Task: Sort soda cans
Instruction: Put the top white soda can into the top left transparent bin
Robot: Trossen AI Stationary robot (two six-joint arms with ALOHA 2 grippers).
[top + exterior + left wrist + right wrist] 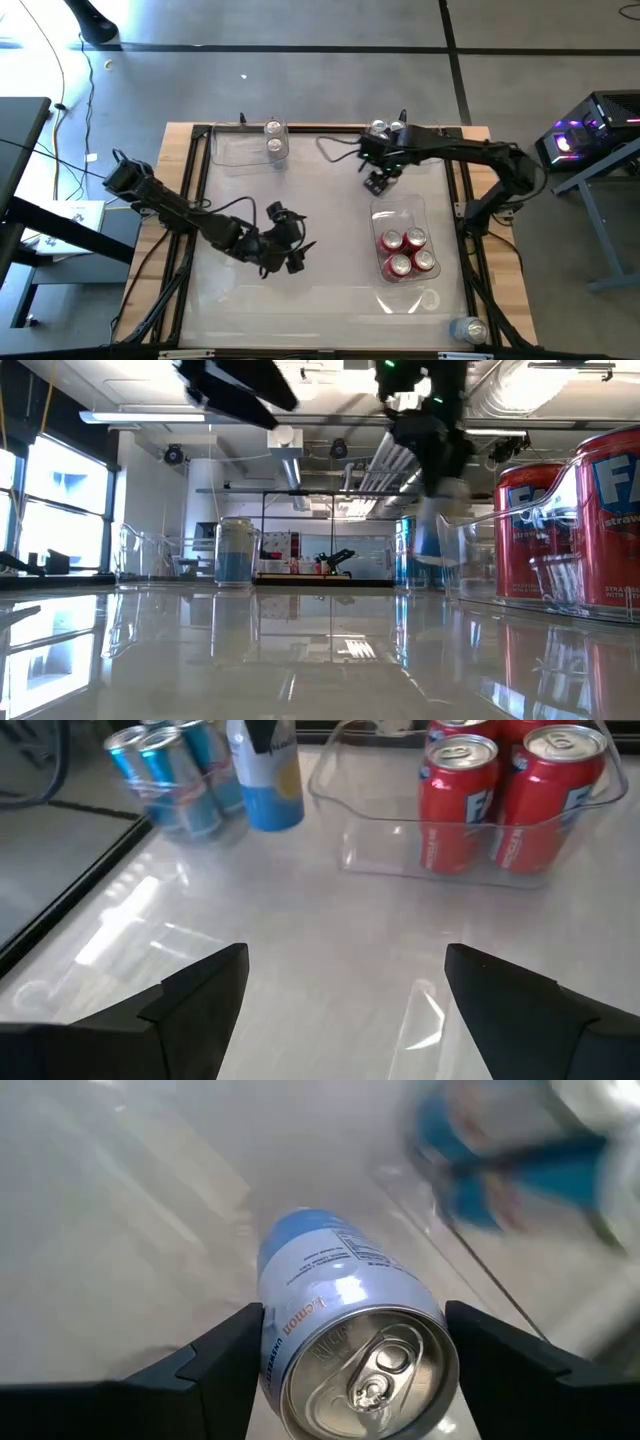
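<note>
My right gripper (378, 182) hangs over the table's far right part, shut on a pale-blue soda can (345, 1330), silver top up; the same can shows in the left wrist view (266, 780). Beyond it, blue cans (384, 128) stand at the far edge. Several red cans (405, 252) stand in a clear bin (400, 208) at the right. Two silver-topped cans (275, 138) stand in a clear bin (235, 150) at the far side. My left gripper (290, 248) is open over the table's middle, with nothing between its fingers (205, 995). My right gripper pinches the pale-blue can's side wall just below the top rim (272, 1342) between its two fingers (225, 1355), one on each side. The fingers come from above, pointing down. The can hangs upright below them, its bottom (440, 560) clear of the table.
One more can (468, 330) stands alone at the table's near right corner, inside the black frame (190, 230). Bare tabletop (330, 300) lies between the two arms and toward the near edge. A cable (335, 148) trails near the far edge.
</note>
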